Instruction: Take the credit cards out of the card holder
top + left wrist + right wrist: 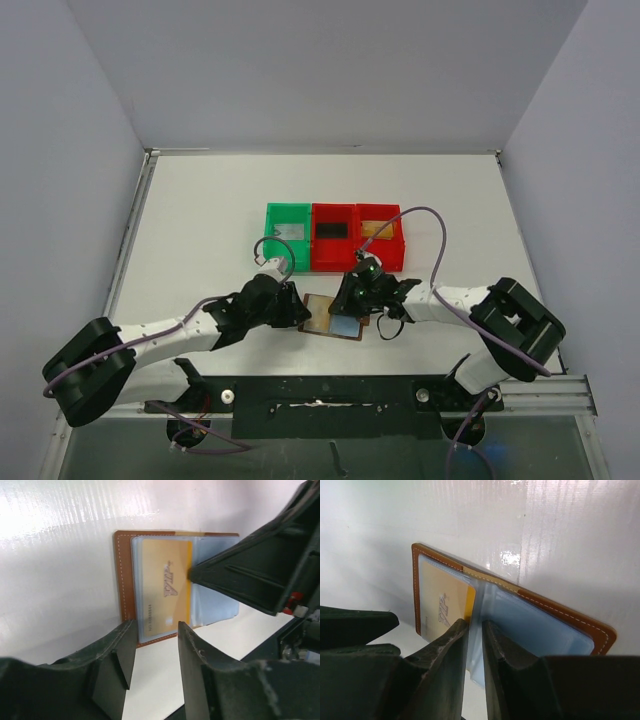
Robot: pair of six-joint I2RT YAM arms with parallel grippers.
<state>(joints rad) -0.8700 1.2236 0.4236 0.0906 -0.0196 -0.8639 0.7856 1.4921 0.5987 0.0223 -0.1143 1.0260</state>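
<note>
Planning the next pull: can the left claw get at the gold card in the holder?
Probably yes: left claw is open beside the card holder, gold card just ahead; the right claw crowds its far edge.

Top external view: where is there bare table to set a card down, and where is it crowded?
Free: the strip between bins and back wall; left of the green bin; right of the end red bin. Crowded: nearer than the bins, where the left gripper and right gripper meet at the card holder.
</note>
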